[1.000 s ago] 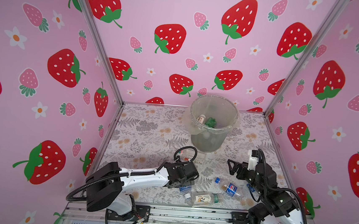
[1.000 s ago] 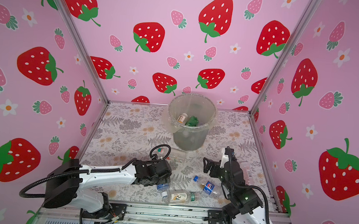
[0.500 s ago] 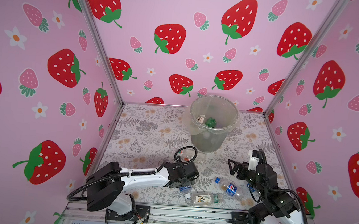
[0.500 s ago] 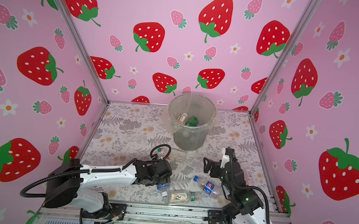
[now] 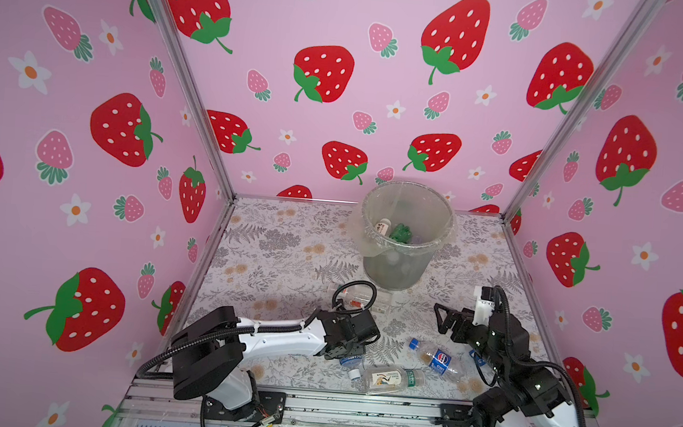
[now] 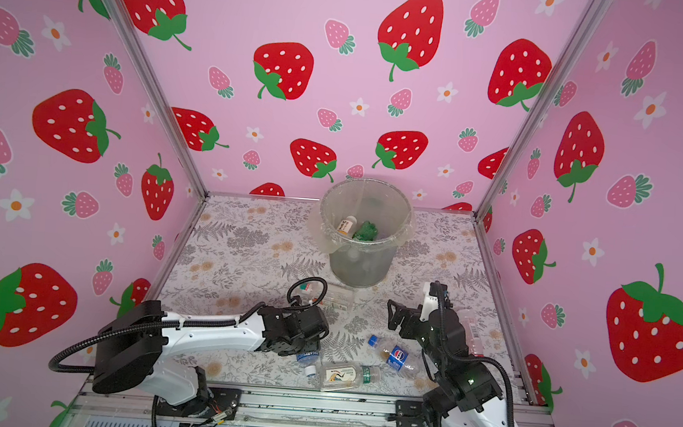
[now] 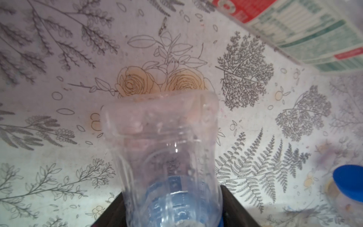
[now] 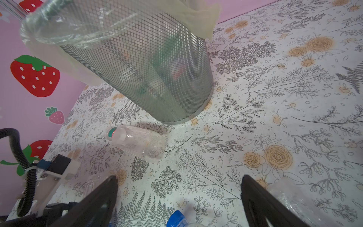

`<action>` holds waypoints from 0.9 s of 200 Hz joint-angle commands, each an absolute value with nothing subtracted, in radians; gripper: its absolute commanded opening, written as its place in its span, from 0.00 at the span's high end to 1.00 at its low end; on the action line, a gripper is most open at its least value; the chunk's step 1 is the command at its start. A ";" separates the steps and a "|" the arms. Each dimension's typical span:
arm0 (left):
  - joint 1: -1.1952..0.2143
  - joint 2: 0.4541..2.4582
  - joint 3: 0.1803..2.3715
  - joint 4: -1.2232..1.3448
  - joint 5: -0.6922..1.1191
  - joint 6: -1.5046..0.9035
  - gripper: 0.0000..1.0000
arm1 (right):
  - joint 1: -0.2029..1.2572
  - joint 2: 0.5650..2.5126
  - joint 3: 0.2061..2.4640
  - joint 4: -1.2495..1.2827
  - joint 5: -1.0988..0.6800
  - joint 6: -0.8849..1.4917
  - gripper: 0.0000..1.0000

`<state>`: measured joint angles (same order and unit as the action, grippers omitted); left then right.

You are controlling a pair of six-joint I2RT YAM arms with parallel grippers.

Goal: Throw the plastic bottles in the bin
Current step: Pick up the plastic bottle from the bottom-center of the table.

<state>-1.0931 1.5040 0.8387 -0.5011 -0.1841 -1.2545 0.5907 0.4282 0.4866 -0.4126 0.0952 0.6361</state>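
Note:
My left gripper (image 5: 346,354) (image 6: 307,351) is low over the mat, near the front. Its dark fingers (image 7: 232,204) press both sides of a clear plastic bottle (image 7: 167,147) with a blue label, lying on the mat. My right gripper (image 5: 442,318) (image 8: 178,182) hangs open and empty over bare mat. Three more plastic bottles lie loose: a blue-capped one (image 5: 439,357) (image 6: 397,356), a cream-labelled one (image 5: 387,378) and a clear one (image 5: 360,299) (image 8: 135,143) by the bin's foot. The grey mesh bin (image 5: 394,268) (image 6: 358,266) (image 8: 157,68) stands at the back with bottles (image 5: 384,228) inside.
Pink strawberry walls (image 5: 320,96) close in three sides of the floral mat (image 5: 278,251). A metal rail (image 5: 316,408) runs along the front edge. Another clear bottle (image 6: 472,329) lies beside my right arm, near the right wall.
My left gripper's jaws have closed in on the clear blue-labelled bottle. My left arm has shifted slightly, and the right gripper stays open.

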 commanded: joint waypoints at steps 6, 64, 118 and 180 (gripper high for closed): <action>-1.089 1.477 0.855 -0.560 -0.220 -1.262 0.37 | 0.588 0.410 0.478 -0.412 0.101 0.655 0.01; -1.082 1.425 0.862 -0.597 -0.258 -1.236 0.39 | 0.588 0.416 0.481 -0.413 0.101 0.653 0.01; -1.036 1.365 0.864 -0.634 -0.265 -1.203 0.39 | 0.588 0.423 0.482 -0.416 0.112 0.653 0.01; -0.931 1.233 0.877 -0.701 -0.238 -1.075 0.40 | 0.588 0.433 0.484 -0.419 0.148 0.655 0.01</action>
